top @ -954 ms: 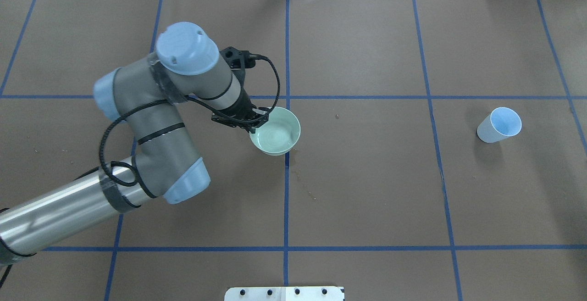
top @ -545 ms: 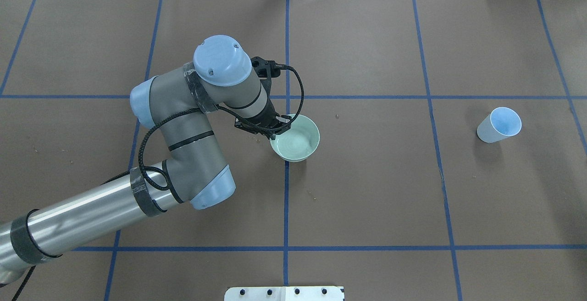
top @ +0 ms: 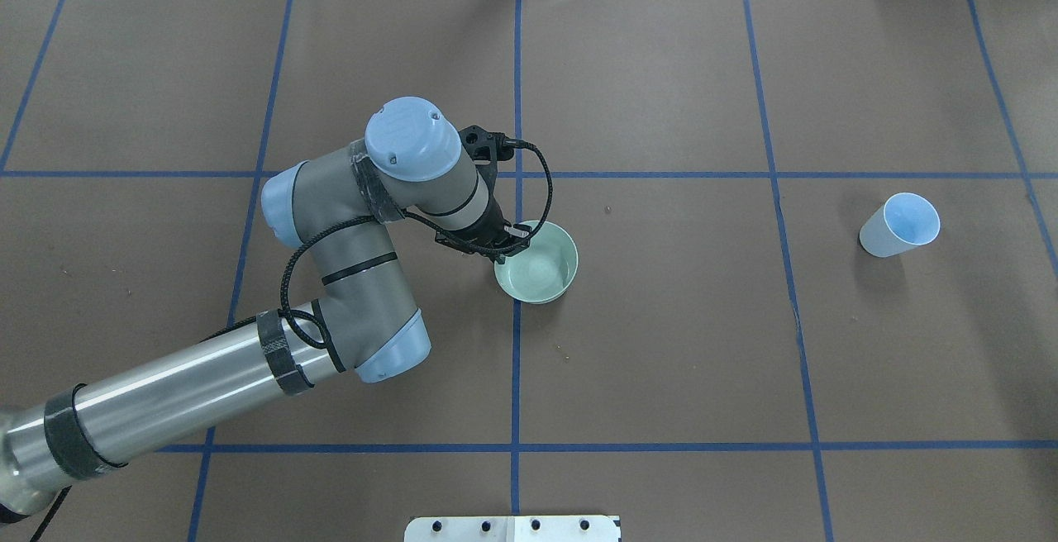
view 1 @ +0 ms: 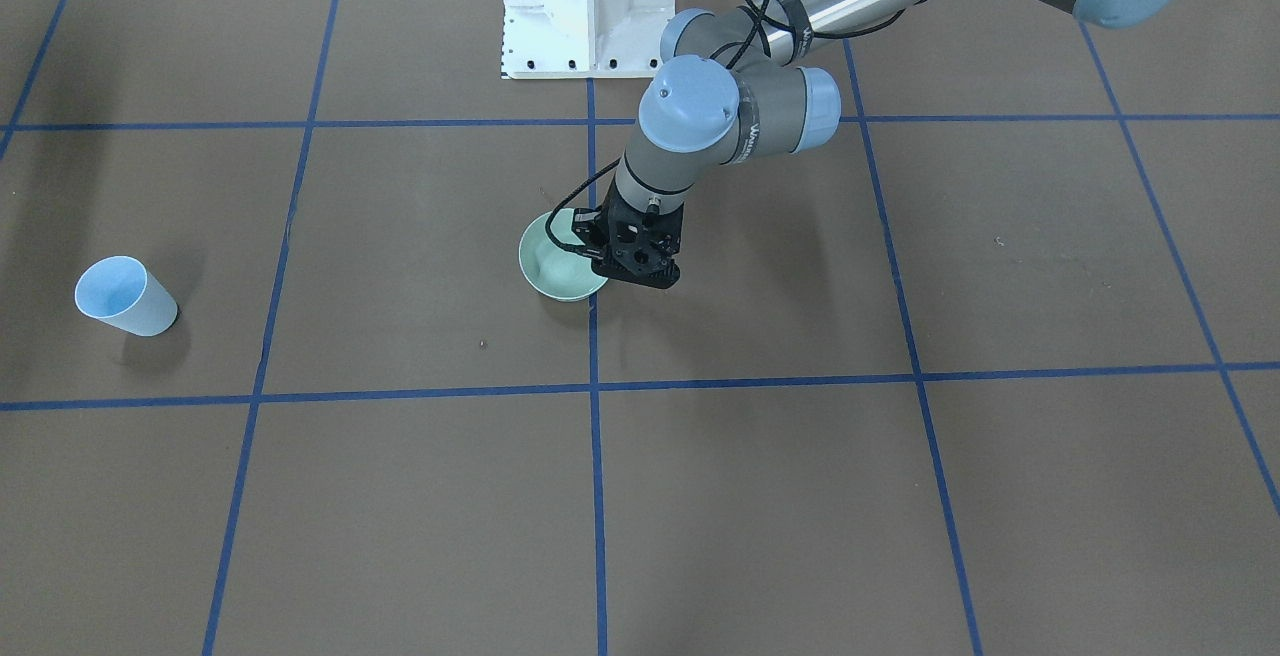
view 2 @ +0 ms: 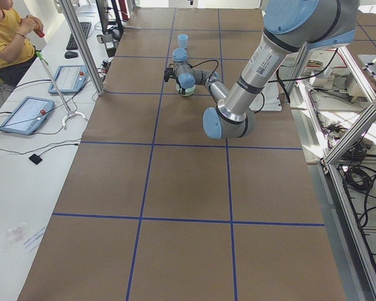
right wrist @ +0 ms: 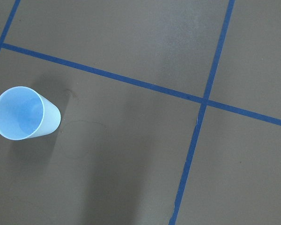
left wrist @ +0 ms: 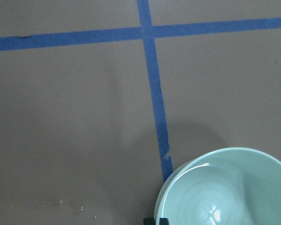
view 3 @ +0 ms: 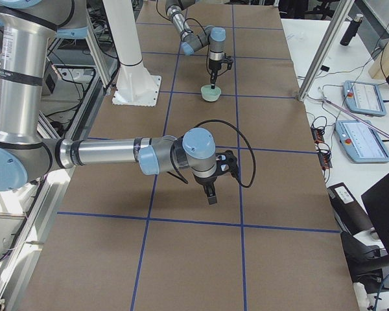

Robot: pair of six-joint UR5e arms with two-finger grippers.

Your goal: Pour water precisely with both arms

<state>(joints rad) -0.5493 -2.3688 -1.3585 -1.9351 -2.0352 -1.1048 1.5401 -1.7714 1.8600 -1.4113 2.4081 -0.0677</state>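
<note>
Water (left wrist: 210,206) glints in the pale green bowl (top: 569,254) beside the centre tape line (top: 516,360), its rim pinched by the left gripper (top: 507,244) (right gripper (view 3: 211,193): jaws impossible to tell), so positioning seems the step; next, probably, the right arm must fetch the far-off blue cup (top: 899,225).

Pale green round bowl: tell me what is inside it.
Inside the pale green round bowl lies clear water, glinting faintly, nothing else. The black left gripper on its rim covers a small part.
</note>
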